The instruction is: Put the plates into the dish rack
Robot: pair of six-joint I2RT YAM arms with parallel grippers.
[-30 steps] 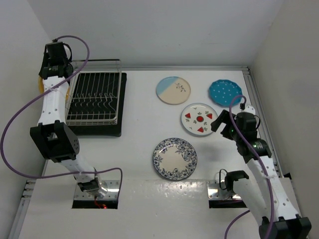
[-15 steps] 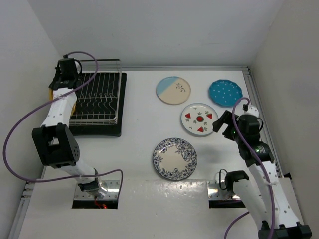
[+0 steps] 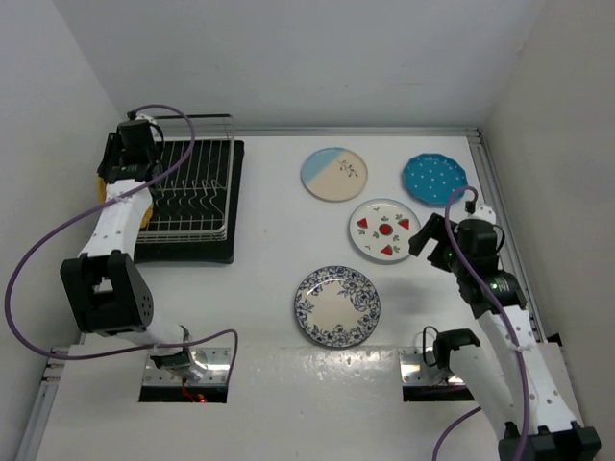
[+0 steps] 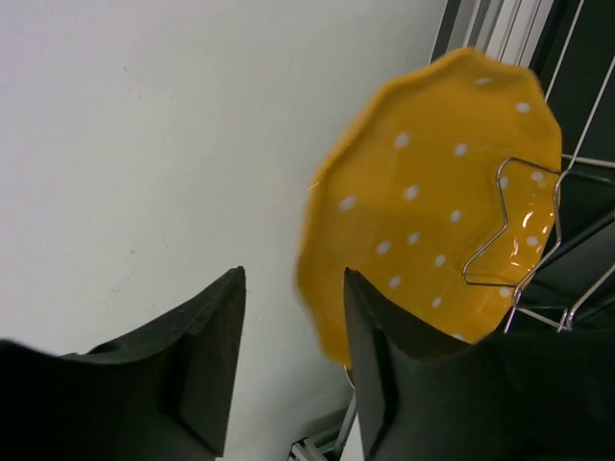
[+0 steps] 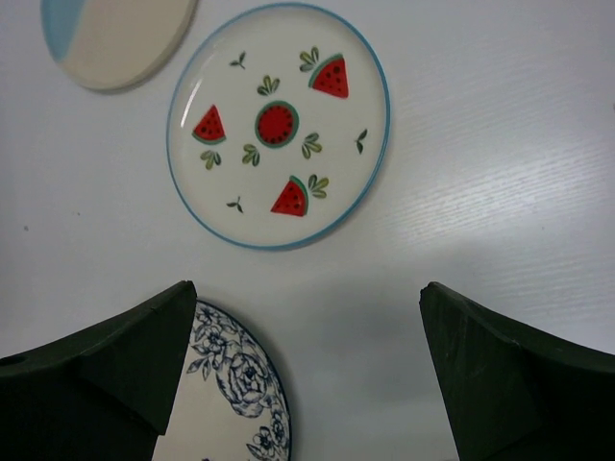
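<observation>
The jaws of the left arm [image 3: 113, 226] stand parted at the left end of the dish rack [image 3: 187, 197], pinching nothing. The rim of the yellow white-dotted plate [image 4: 423, 202] sits at their edge, and whether they touch it cannot be told. The plate stands on edge and tilted, with a bent rack wire crossing its face and its lower rim hidden behind the jaws.

The hazard is plain. If the jaws catch the scalloped rim as the arm backs away, the plate could be levered out of its slot. It would then tip over the rack's open side, onto the black tray [image 3: 192, 252] or the surface [image 3: 269, 317]. Glazed ceramic on thin wire also looks apt to slide if the foot is not seated between tines.

The jaws of the right arm [image 3: 495, 293] are spread wide and empty above the surface, near the white plate with red fruit wedges [image 5: 279, 125] and the blue floral plate [image 5: 231, 379]. Both lie flat, as do the blue-and-cream plate [image 3: 333, 174] and the teal dotted plate [image 3: 434, 179]. A flat rim gives little to grip, and a shallow bite may drop one mid-carry.
</observation>
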